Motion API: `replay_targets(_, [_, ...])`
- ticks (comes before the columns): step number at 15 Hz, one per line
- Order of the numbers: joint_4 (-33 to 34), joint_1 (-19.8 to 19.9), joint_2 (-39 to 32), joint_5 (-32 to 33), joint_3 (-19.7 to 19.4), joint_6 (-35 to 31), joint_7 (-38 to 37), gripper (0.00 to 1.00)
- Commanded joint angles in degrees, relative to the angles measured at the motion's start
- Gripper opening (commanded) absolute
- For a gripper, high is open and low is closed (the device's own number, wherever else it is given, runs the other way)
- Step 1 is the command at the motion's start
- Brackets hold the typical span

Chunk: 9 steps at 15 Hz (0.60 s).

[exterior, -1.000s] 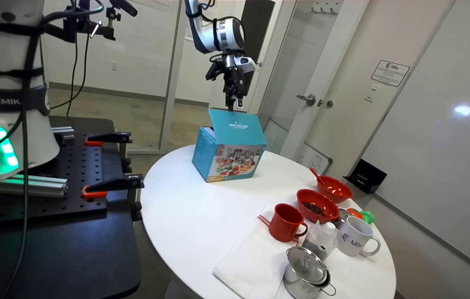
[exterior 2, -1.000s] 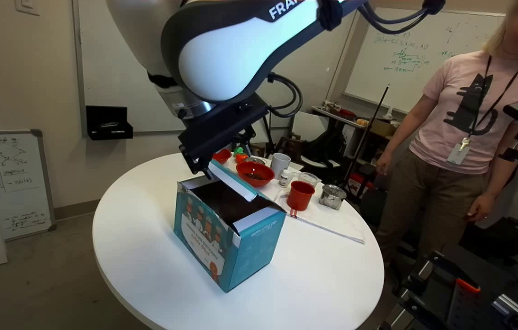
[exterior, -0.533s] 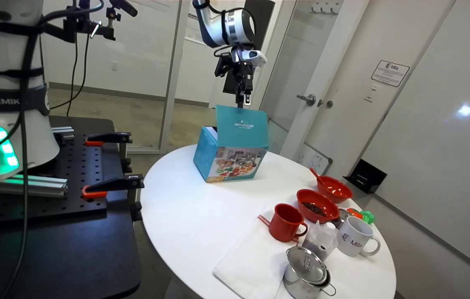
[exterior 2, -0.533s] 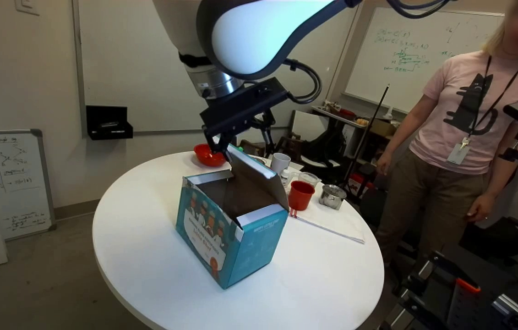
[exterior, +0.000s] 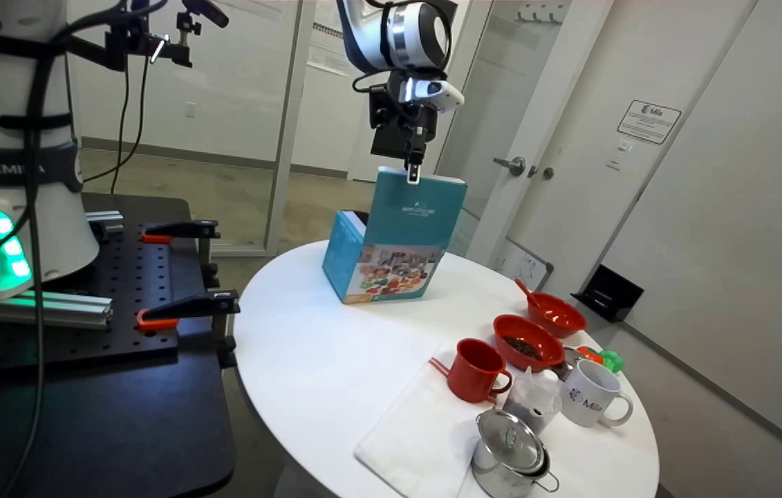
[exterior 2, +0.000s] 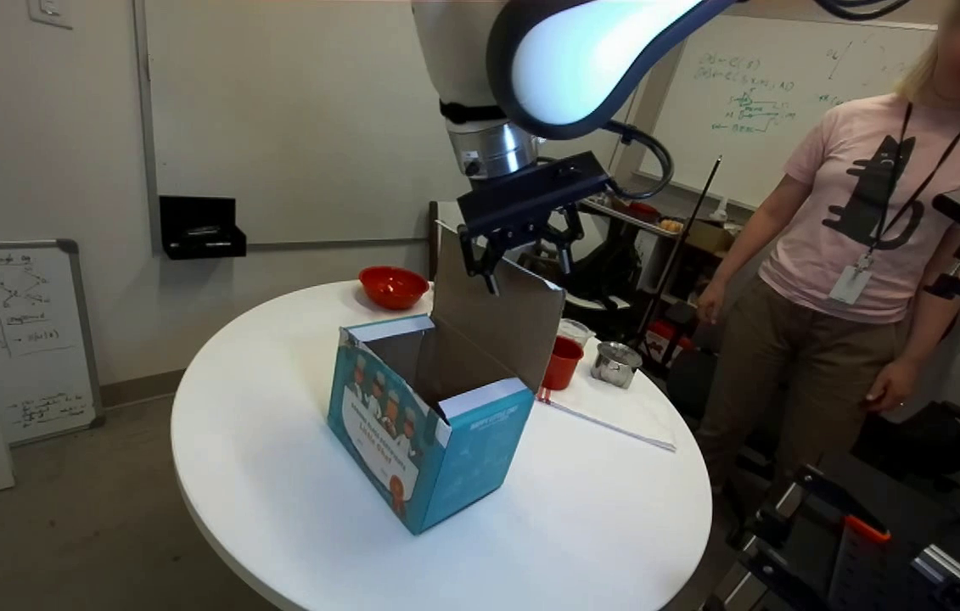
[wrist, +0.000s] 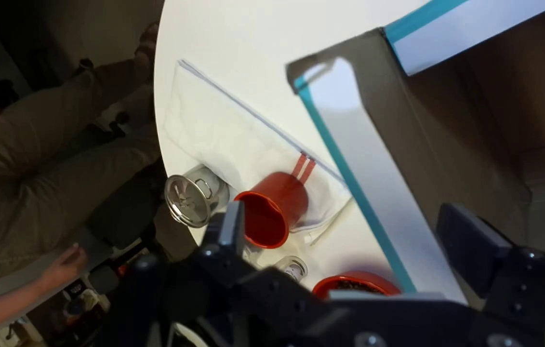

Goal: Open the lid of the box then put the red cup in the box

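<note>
The teal box (exterior: 394, 273) stands on the round white table in both exterior views (exterior 2: 480, 458). Its lid (exterior: 418, 207) stands up about vertical, with the brown inside facing the box opening (exterior 2: 492, 318). My gripper (exterior 2: 528, 273) is open at the lid's top edge. In the wrist view, the lid's edge (wrist: 383, 188) passes between the widely spread fingers of the gripper (wrist: 353, 236). One finger is on the lid's inner side, the other on its outer side. The red cup (exterior: 473, 373) stands upright on a white cloth, partly hidden behind the lid (exterior 2: 563, 365); it shows mostly in the wrist view (wrist: 279, 193).
Around the cup are a metal pot (exterior: 508, 460), a white mug (exterior: 588, 394), a small bottle (exterior: 536, 398) and two red bowls (exterior: 529, 346) (exterior: 560, 315). The white cloth (exterior: 422, 429) lies under the cup. A person (exterior 2: 878, 212) stands beside the table.
The lid has swung up from a low tilt over the box to about upright. My gripper has moved with it toward the cup's side. The box and cup stayed in place.
</note>
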<state>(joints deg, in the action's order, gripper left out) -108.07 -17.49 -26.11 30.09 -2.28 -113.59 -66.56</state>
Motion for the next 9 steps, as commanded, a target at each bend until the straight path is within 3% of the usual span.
replay_targets(1, [-8.74, 3.01, 7.0, -2.86, 0.88, -5.18, -1.5, 1.0])
replay_targets(9, [-18.59, 6.39, 15.41, -7.05, 1.57, -14.24, -0.57, 1.0])
